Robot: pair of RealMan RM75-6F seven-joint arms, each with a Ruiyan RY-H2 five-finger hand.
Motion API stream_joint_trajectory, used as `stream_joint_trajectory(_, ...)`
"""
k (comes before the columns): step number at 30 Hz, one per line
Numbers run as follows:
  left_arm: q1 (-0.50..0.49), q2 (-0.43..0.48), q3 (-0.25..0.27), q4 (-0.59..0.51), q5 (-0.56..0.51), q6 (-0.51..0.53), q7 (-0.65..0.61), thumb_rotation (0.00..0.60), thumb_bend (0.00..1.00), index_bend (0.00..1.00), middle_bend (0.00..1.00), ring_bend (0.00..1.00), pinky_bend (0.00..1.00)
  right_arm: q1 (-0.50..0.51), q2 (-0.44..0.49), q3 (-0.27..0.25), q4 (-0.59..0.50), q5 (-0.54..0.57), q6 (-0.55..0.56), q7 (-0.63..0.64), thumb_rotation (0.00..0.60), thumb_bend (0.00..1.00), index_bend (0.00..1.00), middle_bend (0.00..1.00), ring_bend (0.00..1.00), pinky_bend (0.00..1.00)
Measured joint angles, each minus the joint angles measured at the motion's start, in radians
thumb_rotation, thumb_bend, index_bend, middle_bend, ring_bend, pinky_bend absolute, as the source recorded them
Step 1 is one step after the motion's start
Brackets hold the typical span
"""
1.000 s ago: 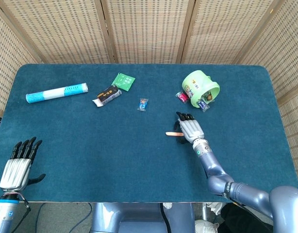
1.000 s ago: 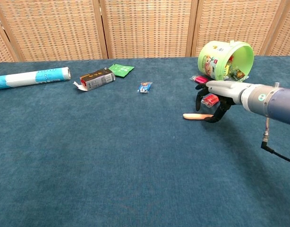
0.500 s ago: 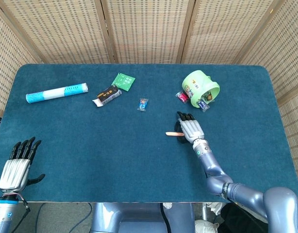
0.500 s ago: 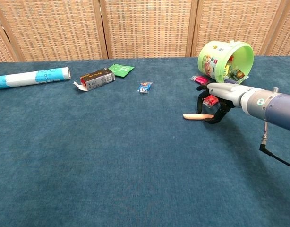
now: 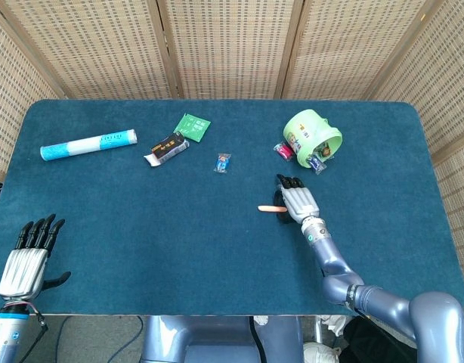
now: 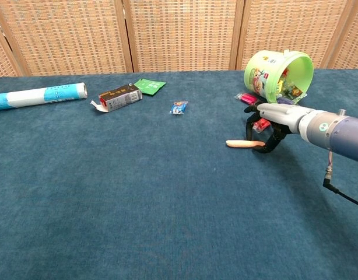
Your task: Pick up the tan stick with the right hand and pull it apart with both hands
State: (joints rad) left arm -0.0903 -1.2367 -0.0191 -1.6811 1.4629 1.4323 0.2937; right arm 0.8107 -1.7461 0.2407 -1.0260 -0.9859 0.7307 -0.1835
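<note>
At the lower left of the head view, the left hand [image 5: 24,261] is seen at the counter [image 5: 141,227] edge with fingers extended and apart, holding nothing; it is not seen in the chest view. In the upper left, a rolled tube [image 5: 88,144], a small box [image 5: 168,147] and a green packet [image 5: 193,125] are laid out, with a small blue wrapper [image 5: 223,162] further right. The tan stick [image 5: 271,209] is found right of centre, lying flat on the counter with its long axis roughly horizontal in the frame, its free end pointed left. Its right end is met by the right hand [image 5: 296,203], which is set just right of it, fingers curled down around that end [image 6: 266,131]; whether the stick is actually gripped cannot be told. The right hand is judged far nearer than the left. A tipped green bucket [image 5: 311,134] lies beyond, upper right.
</note>
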Motion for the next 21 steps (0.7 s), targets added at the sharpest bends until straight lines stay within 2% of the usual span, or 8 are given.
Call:
stream_joint_trajectory(6,-0.001,-0.001,0.003,0.0,-0.001,0.0,0.003,0.6,0.0,0.0,0.0,0.0,0.0,0.001,-0.005,-0.001,0.011,-0.004,-0.008,0.012,0.6,0.52,0.51,0.05,0.0,0.0)
stream_joint_trajectory(21,-0.007,-0.002,0.004,0.005,-0.008,-0.008,0.003,0.6,0.0,0.0,0.0,0.0,0.0,0.0,-0.014,0.006,0.017,-0.011,-0.008,0.038,0.6,0.56,0.61,0.1,0.0,0.0)
